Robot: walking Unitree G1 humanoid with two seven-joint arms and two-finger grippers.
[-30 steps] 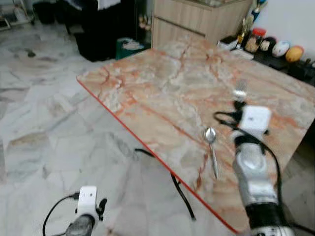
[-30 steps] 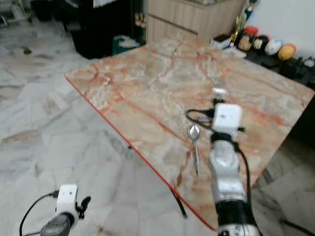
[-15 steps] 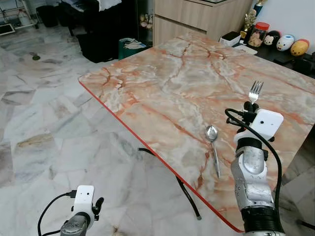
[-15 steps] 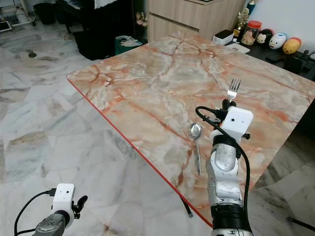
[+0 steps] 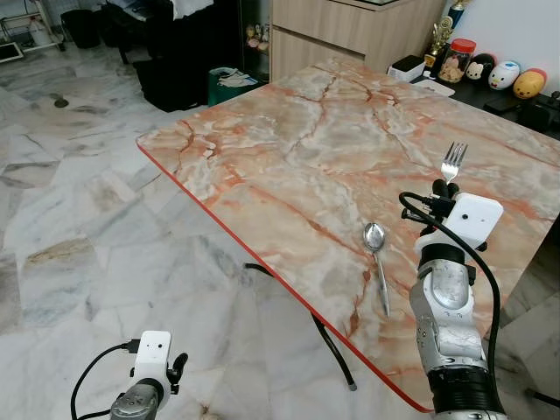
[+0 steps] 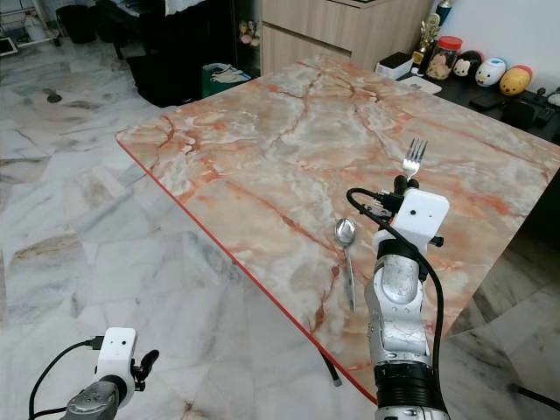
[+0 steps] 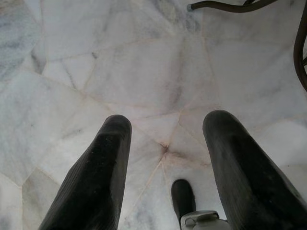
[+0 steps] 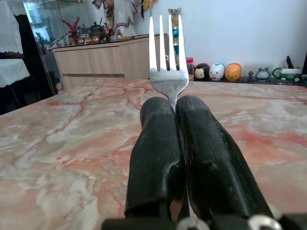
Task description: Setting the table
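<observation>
The right end effector (image 8: 175, 143) is raised over the near right part of the marble table (image 5: 297, 149), its two black fingers (image 8: 156, 158) pressed together on the handle of a silver fork (image 5: 452, 161). The fork stands upright, its tines pointing up past the fingertips, and the wrist view shows the tines (image 8: 167, 36) against the white wall behind the table. A silver spoon (image 5: 378, 262) lies flat on the table just to the left of the right arm, its bowl toward the middle of the table and its handle running toward the near red edge. The spoon and the fork are apart, the fork held above the surface and the spoon resting on it. The left end effector (image 7: 165, 158) hangs low over the pale marble floor (image 5: 105, 227), well away from the table, with its fingers (image 7: 100, 172) spread apart and nothing between them. At the far side of the table stands a wooden cabinet (image 5: 350, 35), and to the right of it a row of small round figurines (image 5: 503, 77) and a red-lidded jar (image 5: 455, 59) sits on a dark shelf against the wall. Dark curved table legs (image 5: 328, 346) show beneath the near edge.
</observation>
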